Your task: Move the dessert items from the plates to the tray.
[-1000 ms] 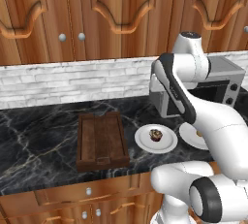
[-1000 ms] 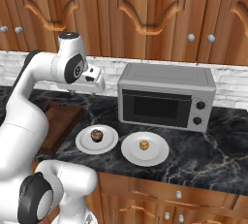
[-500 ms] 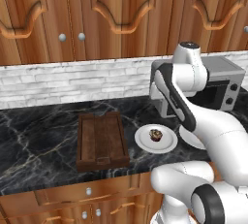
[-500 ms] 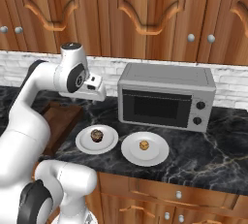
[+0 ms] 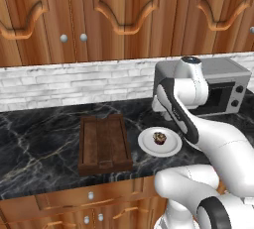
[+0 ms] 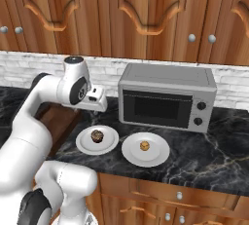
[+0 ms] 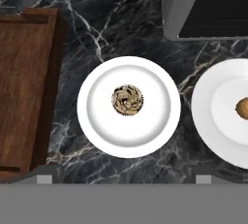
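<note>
Showing 2 plates (image 7: 129, 106), 2 desserts (image 7: 128, 100), 1 tray (image 7: 24, 92)

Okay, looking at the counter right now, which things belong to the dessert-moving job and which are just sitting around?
Part of the job:
- cupcake on the left plate
- tan-orange morsel on the right plate
- wooden tray, nothing on it yet
- gripper, hovering above the cupcake's plate

Just there:
- microwave, behind the plates
- upper cabinets
</note>
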Available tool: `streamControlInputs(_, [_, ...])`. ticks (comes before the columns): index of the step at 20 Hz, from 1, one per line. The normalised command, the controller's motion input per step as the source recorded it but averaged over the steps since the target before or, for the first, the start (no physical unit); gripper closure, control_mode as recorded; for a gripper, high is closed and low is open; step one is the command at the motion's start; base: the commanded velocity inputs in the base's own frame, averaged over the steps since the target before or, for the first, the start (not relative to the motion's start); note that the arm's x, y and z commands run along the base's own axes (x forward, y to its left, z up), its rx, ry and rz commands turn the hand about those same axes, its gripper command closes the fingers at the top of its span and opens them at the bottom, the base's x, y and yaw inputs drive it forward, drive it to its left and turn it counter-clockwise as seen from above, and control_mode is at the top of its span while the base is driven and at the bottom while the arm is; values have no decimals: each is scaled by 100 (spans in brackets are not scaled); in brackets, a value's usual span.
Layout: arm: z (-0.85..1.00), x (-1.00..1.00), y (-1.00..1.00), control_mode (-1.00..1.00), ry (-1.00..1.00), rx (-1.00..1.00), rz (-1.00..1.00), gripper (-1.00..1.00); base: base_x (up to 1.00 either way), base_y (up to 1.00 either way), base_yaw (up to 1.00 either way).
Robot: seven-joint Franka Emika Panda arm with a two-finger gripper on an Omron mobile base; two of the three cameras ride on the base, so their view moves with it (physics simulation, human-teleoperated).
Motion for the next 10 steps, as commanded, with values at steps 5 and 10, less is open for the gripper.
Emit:
streamControlInputs(5, [-24, 0, -6, -100, 7, 0, 0, -100, 0, 0, 0])
streamControlInputs(10, [-45, 0, 0, -100, 0, 0, 0, -100, 0, 0, 0])
